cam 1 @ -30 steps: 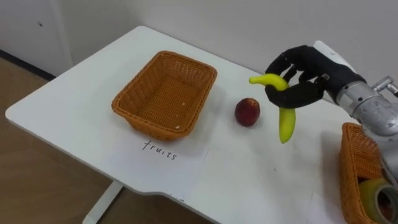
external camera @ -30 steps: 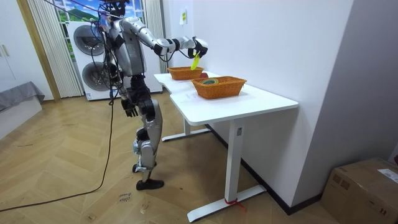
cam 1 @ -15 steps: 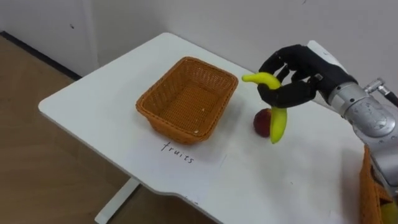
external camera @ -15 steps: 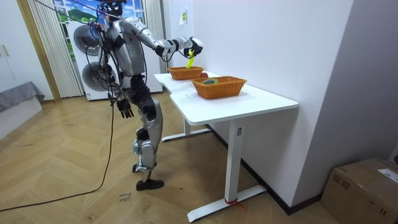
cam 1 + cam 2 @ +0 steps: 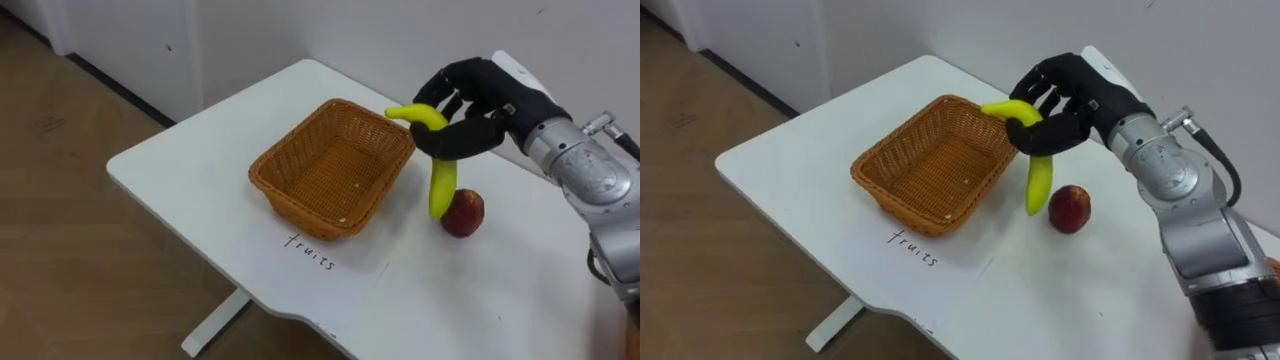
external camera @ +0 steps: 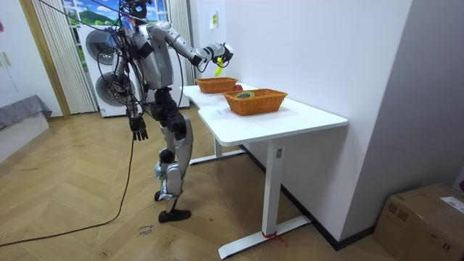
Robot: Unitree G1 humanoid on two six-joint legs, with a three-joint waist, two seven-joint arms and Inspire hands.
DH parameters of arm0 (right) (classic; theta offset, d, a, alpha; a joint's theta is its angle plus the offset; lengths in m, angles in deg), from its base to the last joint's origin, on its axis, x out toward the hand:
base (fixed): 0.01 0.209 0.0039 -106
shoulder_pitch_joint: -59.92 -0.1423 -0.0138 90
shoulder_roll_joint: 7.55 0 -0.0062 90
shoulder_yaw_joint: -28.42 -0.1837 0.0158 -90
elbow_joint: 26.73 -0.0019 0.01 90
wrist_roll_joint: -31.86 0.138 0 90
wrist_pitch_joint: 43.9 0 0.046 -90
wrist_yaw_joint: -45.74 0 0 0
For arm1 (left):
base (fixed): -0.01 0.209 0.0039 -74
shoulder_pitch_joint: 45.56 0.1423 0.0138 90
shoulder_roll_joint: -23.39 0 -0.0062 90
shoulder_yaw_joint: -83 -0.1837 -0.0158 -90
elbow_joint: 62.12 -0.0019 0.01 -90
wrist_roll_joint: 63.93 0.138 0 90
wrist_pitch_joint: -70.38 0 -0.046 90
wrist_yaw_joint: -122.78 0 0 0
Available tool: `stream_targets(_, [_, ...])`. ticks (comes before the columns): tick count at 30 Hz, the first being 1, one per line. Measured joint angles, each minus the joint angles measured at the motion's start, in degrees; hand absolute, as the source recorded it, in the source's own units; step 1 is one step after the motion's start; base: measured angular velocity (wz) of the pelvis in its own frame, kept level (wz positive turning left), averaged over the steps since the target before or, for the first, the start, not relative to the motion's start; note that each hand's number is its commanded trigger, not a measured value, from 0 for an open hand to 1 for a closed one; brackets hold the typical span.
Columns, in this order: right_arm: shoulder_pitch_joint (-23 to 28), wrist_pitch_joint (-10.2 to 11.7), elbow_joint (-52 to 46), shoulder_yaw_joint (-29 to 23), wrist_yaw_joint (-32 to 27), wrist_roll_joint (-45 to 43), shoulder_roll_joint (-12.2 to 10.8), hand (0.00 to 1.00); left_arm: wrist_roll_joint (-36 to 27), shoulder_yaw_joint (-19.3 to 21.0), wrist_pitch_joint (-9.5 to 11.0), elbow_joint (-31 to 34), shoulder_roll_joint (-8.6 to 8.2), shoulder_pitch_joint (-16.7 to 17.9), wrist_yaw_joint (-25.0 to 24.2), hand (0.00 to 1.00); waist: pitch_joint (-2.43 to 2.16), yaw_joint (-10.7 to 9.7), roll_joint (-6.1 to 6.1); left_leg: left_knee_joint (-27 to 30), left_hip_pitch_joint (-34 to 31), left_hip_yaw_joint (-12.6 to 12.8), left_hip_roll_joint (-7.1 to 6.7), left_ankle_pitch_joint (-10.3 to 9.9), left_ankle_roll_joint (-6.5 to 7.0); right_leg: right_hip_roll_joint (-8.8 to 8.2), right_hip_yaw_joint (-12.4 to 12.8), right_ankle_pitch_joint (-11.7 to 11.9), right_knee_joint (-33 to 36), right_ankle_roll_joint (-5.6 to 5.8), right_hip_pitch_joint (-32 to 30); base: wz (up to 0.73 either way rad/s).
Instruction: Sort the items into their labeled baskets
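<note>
My right hand (image 5: pixel 470 110) (image 5: pixel 1065 100) is shut on a yellow banana (image 5: pixel 437 160) (image 5: pixel 1032 160), which hangs down in the air beside the right rim of the empty wicker fruit basket (image 5: pixel 335 165) (image 5: pixel 930 160). A red apple (image 5: pixel 463 212) (image 5: pixel 1069 208) lies on the white table (image 5: pixel 200 200) just right of the banana's lower tip. In the room view my right hand (image 6: pixel 220 52) holds the banana (image 6: pixel 219 70) above the far basket (image 6: pixel 215 85). My left hand (image 6: pixel 138 127) hangs open at my side.
A handwritten label (image 5: pixel 309 251) on a paper sheet lies in front of the fruit basket. A second wicker basket (image 6: pixel 255 101) holding a tape roll stands nearer the room camera. The wall runs behind the table. I stand at the table's long front edge.
My right hand has carried the banana left, from over the apple to the fruit basket's right rim. My head has turned, shifting the eye views. My left arm has shifted slightly.
</note>
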Motion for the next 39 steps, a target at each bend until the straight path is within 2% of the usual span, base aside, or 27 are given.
stream_targets(3, [-0.3, 0.0, 0.9, 0.0, -0.1, 0.0, -0.4, 1.00, 0.0, 0.0, -0.1, 0.0, 0.00, -0.1, -0.3, 0.00, 0.00, 0.0, 0.00, -0.1, -0.1, -0.6, -0.22, 0.0, 0.00, -0.09, -0.7, 0.0, 0.0, 0.02, 0.3, 0.11])
stream_targets(6, [-0.3, -0.1, 1.5, 0.0, -0.1, 0.2, -0.5, 1.00, 0.0, 0.0, -0.3, 0.0, -0.17, 0.1, -0.7, 0.00, -0.08, 0.0, -0.16, 0.0, -0.2, -1.1, -0.70, 0.0, 0.03, -0.48, -1.2, -0.4, 0.0, 0.53, 0.5, 0.08])
stream_targets(8, [-0.4, -0.1, 1.5, 0.0, -0.1, 0.7, -0.5, 1.00, 0.0, 0.1, -0.4, 0.0, -0.19, 0.3, -0.7, 0.00, -0.33, 0.2, -0.51, 0.5, -0.7, -1.1, -0.82, -0.1, 0.12, -0.62, -1.7, -0.5, 0.1, 0.54, 0.3, 0.06])
stream_targets(13, [-4.1, -0.1, 3.7, 0.0, -0.3, 7.2, -0.4, 1.00, -0.2, 0.0, -0.3, 0.0, -0.20, 0.4, -0.6, 0.00, -0.40, 0.8, -0.67, 0.9, -1.0, -1.7, -0.90, -0.1, 0.15, -0.91, -2.8, -0.5, 1.0, 0.58, -0.1, 0.02])
stream_targets(16, [-5.6, 0.0, 4.1, 0.0, -1.5, 10.4, -0.4, 1.00, -0.1, 0.0, -0.3, 0.0, -0.26, 0.6, -0.4, 0.00, -0.40, 0.9, -0.68, 1.5, -0.9, -2.9, -1.55, -0.2, 0.29, -1.23, -3.7, -0.7, 1.0, 0.86, 0.4, 0.20])
stream_targets(20, [-6.2, 0.0, 6.2, 0.0, -1.6, 10.6, -0.4, 1.00, -0.1, 0.3, -0.3, 0.1, -0.72, 1.4, -0.4, 0.00, -0.41, 1.8, -0.74, 1.9, -1.1, -3.4, -1.91, -0.2, 0.45, -1.51, -4.3, -0.7, 1.0, 0.96, 0.6, 0.08])
stream_targets(26, [-6.5, 0.0, 8.4, 0.0, -1.8, 11.1, -0.3, 1.00, -0.1, 0.4, -0.2, 0.1, -0.88, 2.3, -0.6, 0.00, -0.43, 1.8, -0.71, 1.9, -1.3, -4.3, -2.59, 0.0, 0.80, -2.12, -5.1, -0.9, 1.6, 1.25, 0.7, 0.08])
stream_targets(39, [-8.2, 0.0, 11.3, 1.2, -3.2, 11.3, 0.0, 1.00, -0.1, 0.4, -1.1, 0.1, -0.14, 3.0, -0.5, 0.00, -0.50, 1.9, -0.78, 2.7, -2.0, -6.9, -3.84, 0.2, 1.01, -2.72, -7.3, -1.3, 2.1, 1.85, 1.2, 0.11])
